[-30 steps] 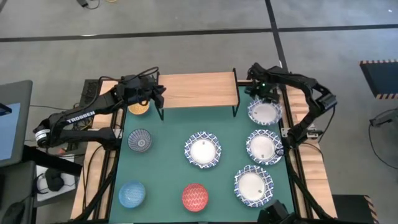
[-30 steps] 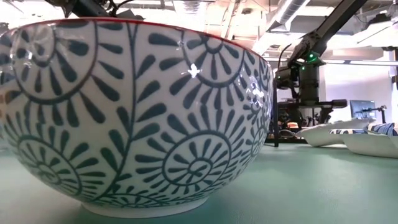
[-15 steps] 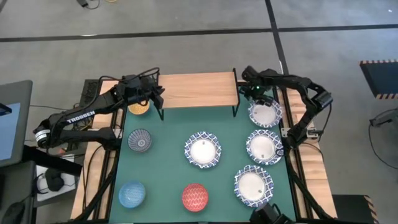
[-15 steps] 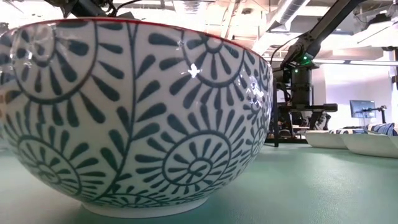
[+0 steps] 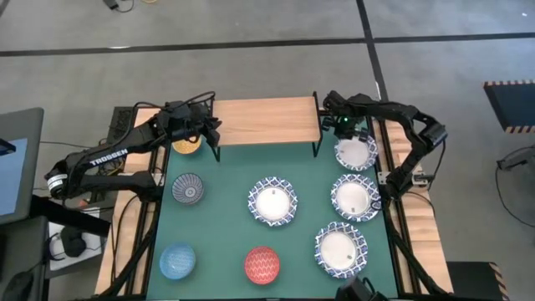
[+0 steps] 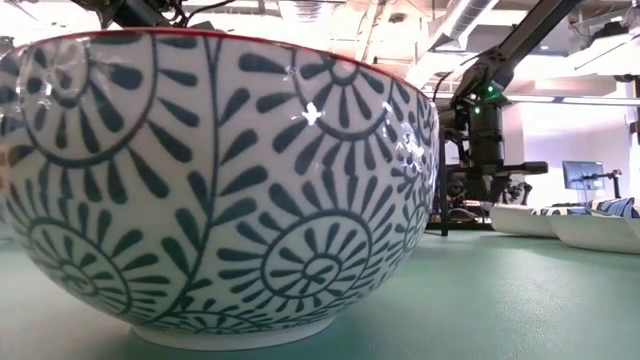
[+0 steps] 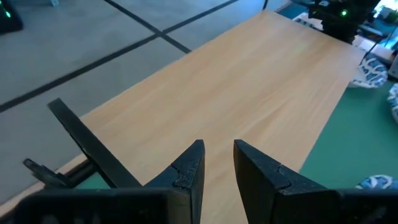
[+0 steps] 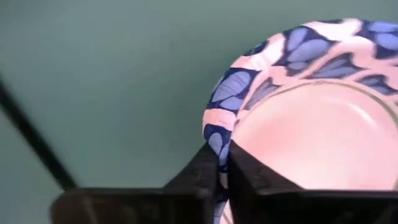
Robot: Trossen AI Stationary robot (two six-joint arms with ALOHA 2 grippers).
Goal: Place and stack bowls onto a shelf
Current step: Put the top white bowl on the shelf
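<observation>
Right claw shifted toward shelf, pinching white bowl, left arm lettered TROSSEN

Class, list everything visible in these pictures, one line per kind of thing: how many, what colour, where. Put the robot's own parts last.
Wide bowls: four, white with blue lattice rims; one mid-table, three in a column along the right side.
Grey-patterned bowl: one, left side of the table.
Light blue bowl: one, front left.
Red bowl: one, front middle; it fills the low view.
Yellow-orange bowl: one, far left, partly under the left arm.
Shelf: one, light wood on black legs, far edge, bare.
Table: one, green top.
Left claw: dark, open, empty, over the shelf's left end.
Right claw: dark, shut on the rim of the farthest right-side wide bowl.
</observation>
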